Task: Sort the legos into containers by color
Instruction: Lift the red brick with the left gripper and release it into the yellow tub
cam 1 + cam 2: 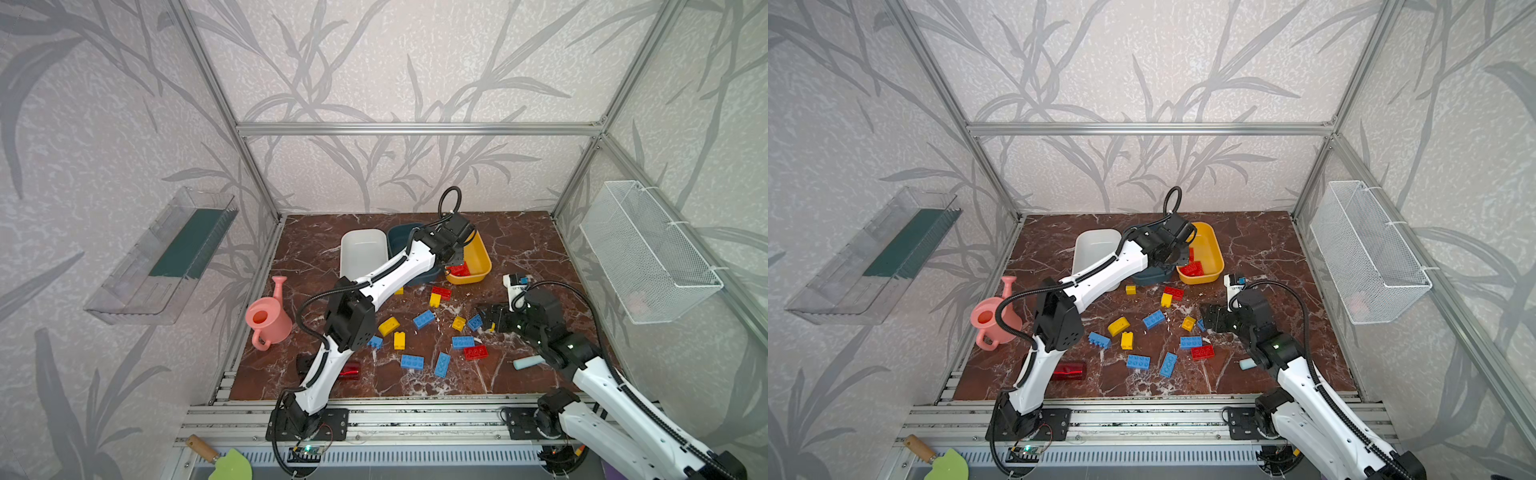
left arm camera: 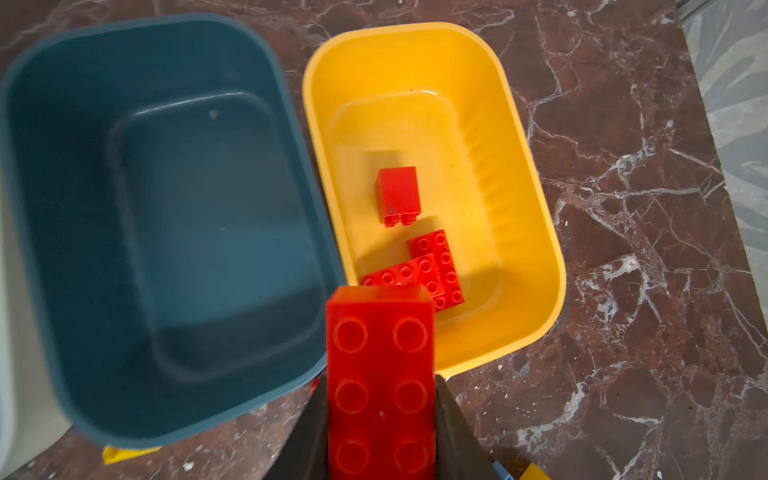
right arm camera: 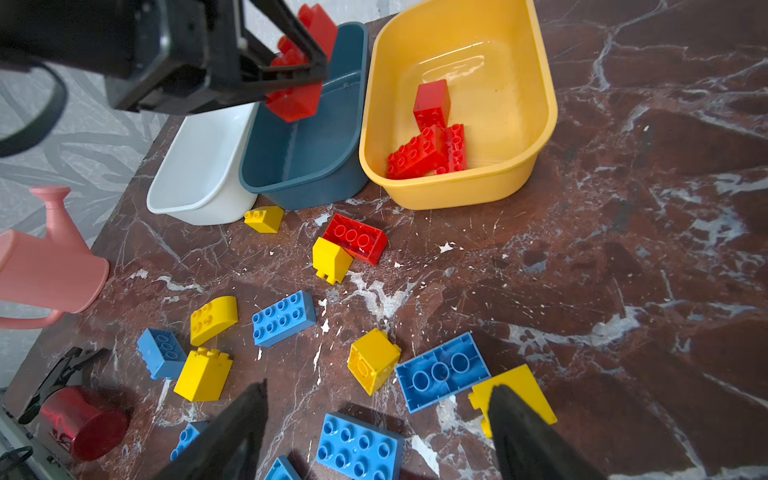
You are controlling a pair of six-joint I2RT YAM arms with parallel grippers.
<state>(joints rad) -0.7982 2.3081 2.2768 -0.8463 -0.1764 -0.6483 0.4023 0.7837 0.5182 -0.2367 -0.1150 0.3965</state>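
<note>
**A:** What are the two arms made of, to look at?

**B:** The left arm (image 1: 399,270) and the right arm (image 1: 611,395) match: smooth white shells on the long links, matte black blocks at every joint.

**A:** And down at the front rail (image 1: 415,419)?

**B:** Each arm sits on a flat black base plate (image 1: 336,424) screwed onto that rail.

**A:** Any cabling?

**B:** A black ribbed hose (image 1: 451,195) runs up each arm from the rail. Above the rail, the left arm's black elbow housing (image 1: 353,322) has round holes in it. A small green light (image 1: 571,346) glows on a right-arm joint. The fingers (image 2: 307,436) are black, tapering wedges.
</note>
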